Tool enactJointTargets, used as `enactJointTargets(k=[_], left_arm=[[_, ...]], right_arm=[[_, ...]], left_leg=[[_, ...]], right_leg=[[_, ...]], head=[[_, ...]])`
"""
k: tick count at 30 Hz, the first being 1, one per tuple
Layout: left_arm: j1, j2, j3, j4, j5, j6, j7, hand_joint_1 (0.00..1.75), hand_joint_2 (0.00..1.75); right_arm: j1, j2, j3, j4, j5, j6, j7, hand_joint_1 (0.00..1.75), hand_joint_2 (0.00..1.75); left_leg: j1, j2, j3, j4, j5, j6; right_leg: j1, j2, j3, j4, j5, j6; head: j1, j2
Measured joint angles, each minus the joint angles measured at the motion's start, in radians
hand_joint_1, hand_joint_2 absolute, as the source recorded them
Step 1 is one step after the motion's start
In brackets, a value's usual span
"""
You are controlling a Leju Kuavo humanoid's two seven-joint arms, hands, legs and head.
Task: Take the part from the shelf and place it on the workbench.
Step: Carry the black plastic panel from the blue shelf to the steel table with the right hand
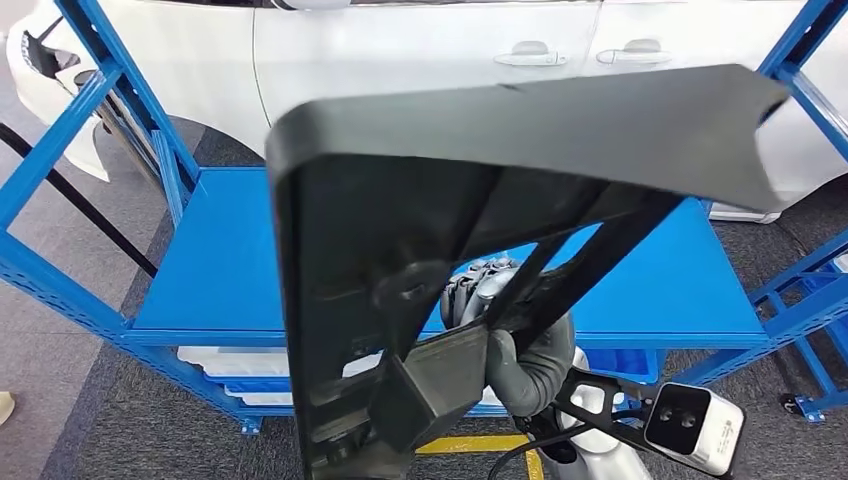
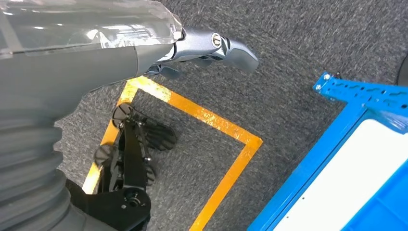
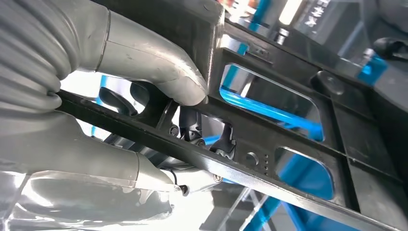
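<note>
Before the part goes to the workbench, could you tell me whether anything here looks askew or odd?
The black part hangs tilted in the right hand, held at one inner strut only, and it blocks the middle of the head view. The left hand holds nothing. No damage is visible.

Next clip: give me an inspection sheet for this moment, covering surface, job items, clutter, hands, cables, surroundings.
Surface: the blue shelf has its top deck bare where it shows; white and blue bins sit on the level below.
Job's things: the black part, a large frame with cut-outs, is lifted in front of the head camera, clear of the shelf.
Clutter: nothing seen.
Hands: the right hand grips a bar of the part, thumb pressed on the frame in the right wrist view. The left hand hangs over the carpet, holding nothing; whether its fingers are spread or curled is unclear.
Cables: a black cable runs beside the right wrist.
Surroundings: white car behind the shelf; grey carpet with yellow floor tape.
</note>
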Motion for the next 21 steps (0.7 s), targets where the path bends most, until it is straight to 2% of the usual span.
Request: enactJointTargets(k=[1, 3, 5, 6, 7, 9, 10, 11, 12, 14, 15, 16, 19, 20, 21], left_arm=[[-0.001, 0.002, -0.001, 0.0, -0.005, 0.002, 0.002, 0.0, 1.75], [-0.001, 0.01, -0.002, 0.0, -0.015, 0.003, 0.005, 0.0, 1.75], [0.0, 0.017, -0.004, 0.0, -0.021, 0.003, 0.006, 0.0, 1.75], [0.0, 0.019, -0.004, 0.0, -0.024, 0.003, 0.006, 0.0, 1.75], [0.0, 0.021, -0.004, 0.0, -0.024, 0.003, 0.006, 0.0, 1.75], [0.0, 0.024, -0.005, 0.0, -0.025, 0.003, 0.006, 0.0, 1.75], [0.0, 0.025, -0.005, 0.0, -0.025, 0.003, 0.006, 0.0, 1.75], [0.0, 0.026, -0.005, 0.0, -0.025, 0.003, 0.006, 0.0, 1.75], [0.0, 0.027, -0.006, 0.0, -0.025, 0.003, 0.007, 0.0, 1.75], [-0.003, 0.031, -0.008, 0.0, -0.027, 0.003, 0.007, 0.0, 1.75], [-0.005, 0.033, -0.01, 0.0, -0.029, 0.003, 0.008, 0.0, 1.75], [-0.007, 0.036, -0.013, 0.0, -0.033, 0.002, 0.01, 0.0, 1.75], [-0.009, 0.042, -0.026, 0.0, -0.044, 0.0, 0.024, 0.0, 1.75], [-0.01, 0.043, -0.029, 0.0, -0.046, 0.0, 0.029, 0.0, 1.75], [-0.011, 0.043, -0.032, 0.0, -0.047, 0.001, 0.034, 0.0, 1.75]], right_arm=[[0.002, -0.001, 0.008, -0.008, -0.002, -0.018, -0.009, 1.75, 1.75], [0.01, -0.004, 0.02, -0.026, -0.002, -0.052, -0.03, 1.75, 1.75], [0.021, -0.008, 0.026, -0.044, -0.002, -0.072, -0.045, 1.75, 1.75], [0.025, -0.01, 0.027, -0.051, -0.002, -0.076, -0.048, 1.75, 1.75], [0.029, -0.012, 0.028, -0.055, -0.002, -0.077, -0.049, 1.75, 1.75], [0.038, -0.015, 0.03, -0.061, -0.003, -0.08, -0.049, 1.75, 1.75], [0.042, -0.017, 0.031, -0.063, -0.003, -0.081, -0.049, 1.75, 1.75], [0.045, -0.019, 0.033, -0.064, -0.003, -0.082, -0.049, 1.75, 1.75], [0.047, -0.02, 0.034, -0.065, -0.003, -0.082, -0.049, 1.75, 1.75], [0.051, -0.022, 0.034, -0.07, -0.003, -0.094, -0.05, 1.75, 1.75], [0.053, -0.023, 0.034, -0.075, -0.005, -0.106, -0.051, 1.75, 1.75], [0.057, -0.023, 0.034, -0.083, -0.009, -0.122, -0.051, 1.75, 1.75], [0.062, -0.03, 0.032, -0.104, -0.035, -0.154, -0.052, 1.75, 1.75], [0.062, -0.037, 0.031, -0.107, -0.049, -0.155, -0.052, 1.75, 1.75], [0.061, -0.047, 0.031, -0.109, -0.063, -0.152, -0.052, 1.75, 1.75]], left_leg=[[-0.001, -0.001, -0.003, 0.003, 0.001, -0.006], [-0.001, -0.001, -0.007, 0.001, 0.007, -0.021], [0.003, -0.001, -0.014, 0.011, -0.007, -0.032], [0.004, 0.0, -0.025, 0.039, -0.033, -0.036], [0.005, 0.0, -0.043, 0.088, -0.072, -0.04], [0.005, 0.0, -0.088, 0.218, -0.149, -0.045], [0.005, 0.0, -0.098, 0.261, -0.169, -0.046], [0.005, 0.0, -0.089, 0.266, -0.169, -0.045], [0.005, 0.0, -0.058, 0.23, -0.154, -0.041], [0.001, 0.0, 0.039, 0.082, -0.11, -0.029], [-0.003, 0.001, 0.075, 0.021, -0.094, -0.023], [-0.007, 0.001, 0.095, -0.017, -0.085, -0.018], [-0.013, 0.002, 0.09, -0.033, -0.062, -0.004], [-0.011, 0.004, 0.085, -0.037, -0.049, 0.002], [-0.008, 0.006, 0.076, -0.041, -0.035, 0.007]], right_leg=[[0.002, 0.001, 0.009, -0.023, 0.005, -0.005], [0.005, 0.003, 0.004, -0.029, 0.01, -0.019], [0.003, 0.001, 0.0, -0.037, 0.021, -0.034], [0.001, -0.001, -0.003, -0.042, 0.028, -0.041], [0.001, -0.002, -0.009, -0.044, 0.034, -0.046], [0.004, -0.003, -0.025, -0.043, 0.047, -0.051], [0.006, -0.003, -0.035, -0.043, 0.054, -0.051], [0.008, -0.002, -0.044, -0.042, 0.061, -0.051], [0.01, -0.002, -0.053, -0.042, 0.068, -0.051], [0.013, -0.001, -0.066, -0.042, 0.083, -0.047], [0.015, -0.001, -0.07, -0.042, 0.09, -0.043], [0.015, -0.002, -0.072, -0.042, 0.097, -0.037], [0.01, -0.004, -0.074, -0.049, 0.116, -0.018], [0.008, -0.003, -0.08, -0.045, 0.107, -0.012], [0.008, -0.002, -0.091, -0.025, 0.078, -0.007]], head=[[0.0, 0.0], [0.0, 0.0], [0.0, 0.0], [0.0, 0.0], [0.0, 0.0], [0.0, 0.0], [0.0, 0.0], [0.0, 0.0], [0.0, 0.0], [0.0, 0.0], [0.0, 0.0], [0.0, 0.0], [0.0, 0.0], [0.0, 0.0], [0.0, 0.0]])
